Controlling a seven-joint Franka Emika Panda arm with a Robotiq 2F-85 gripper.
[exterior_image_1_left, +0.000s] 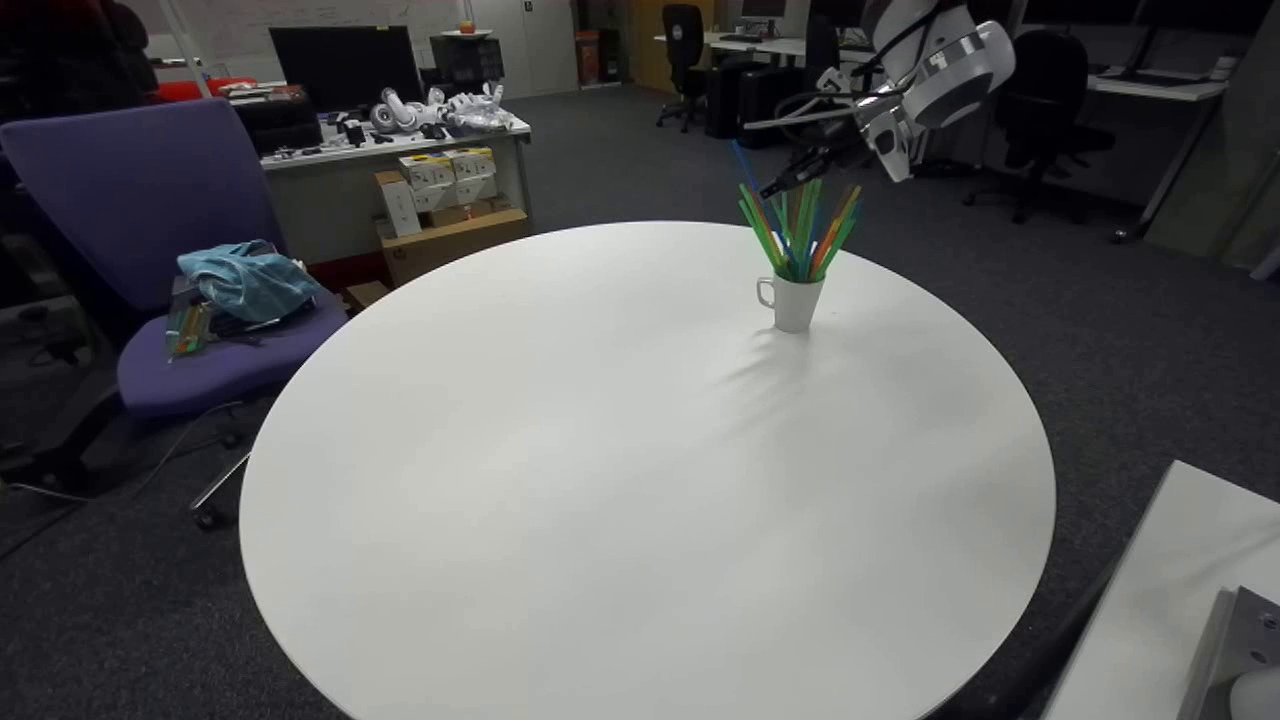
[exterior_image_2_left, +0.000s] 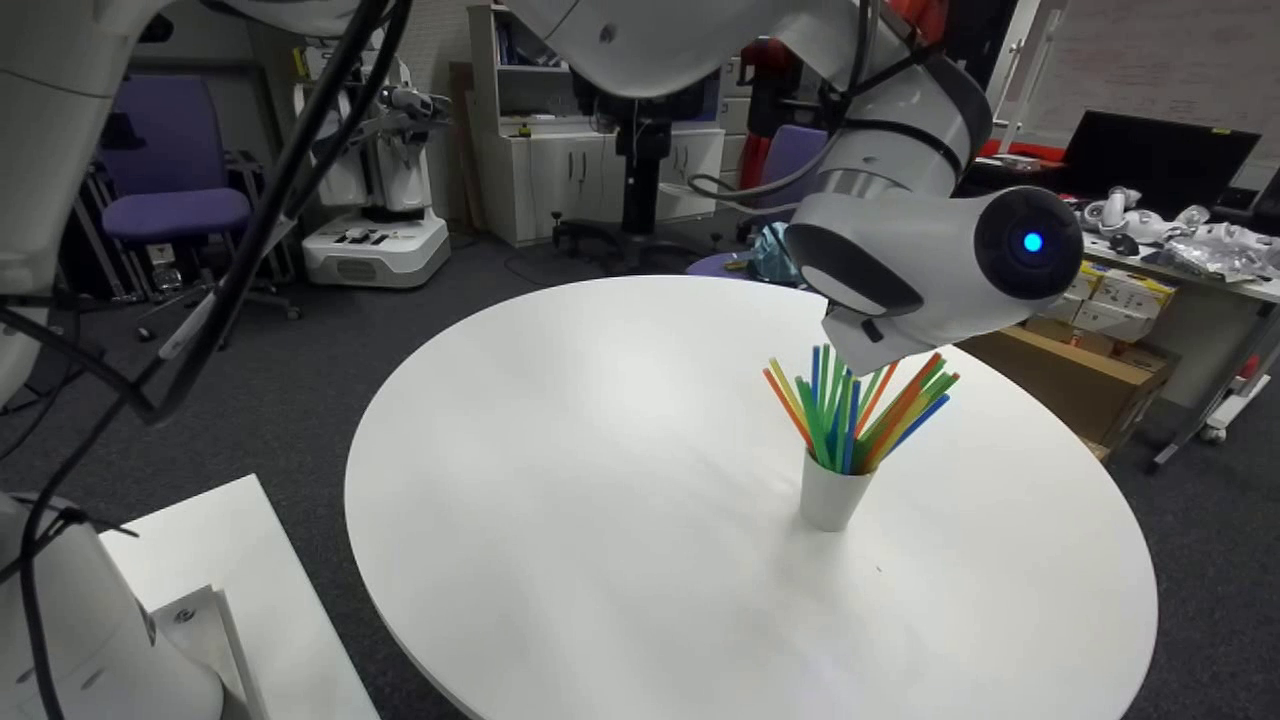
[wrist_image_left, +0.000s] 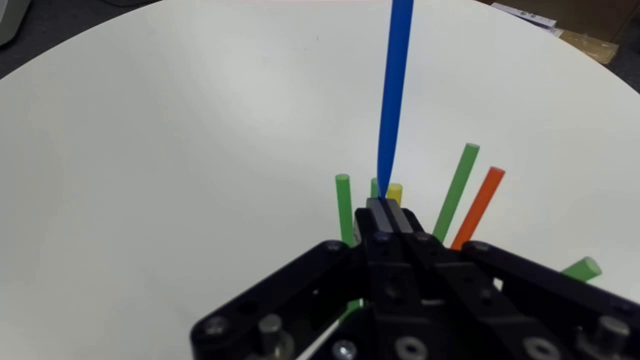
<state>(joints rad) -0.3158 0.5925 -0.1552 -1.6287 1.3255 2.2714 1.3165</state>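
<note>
While green straw (wrist_image_left: 344, 210) is seen at left in wrist view, blue straw (wrist_image_left: 395, 95) is pinched at centre by claw (wrist_image_left: 388, 212), tips almost together, over straw-filled mug (exterior_image_1_left: 796, 305) on worktop (exterior_image_1_left: 600, 450); orange straw (wrist_image_left: 478, 207) is seen at right.

A round desk (exterior_image_1_left: 550, 450) with a smooth white top carries a white mug (exterior_image_1_left: 797, 306), which stands upright, wider at the mouth than at the base. In an exterior view its looped handle (exterior_image_1_left: 766, 291) points left, and the mug sits toward the far rim, right of the middle. Streaky grey shadows (exterior_image_1_left: 763, 378) lie on the surface beside it. A tiny dark fleck (exterior_image_2_left: 879, 569) shows near the mug in an exterior view; the wrist view shows faint specks (wrist_image_left: 317, 38) on the top.
</note>
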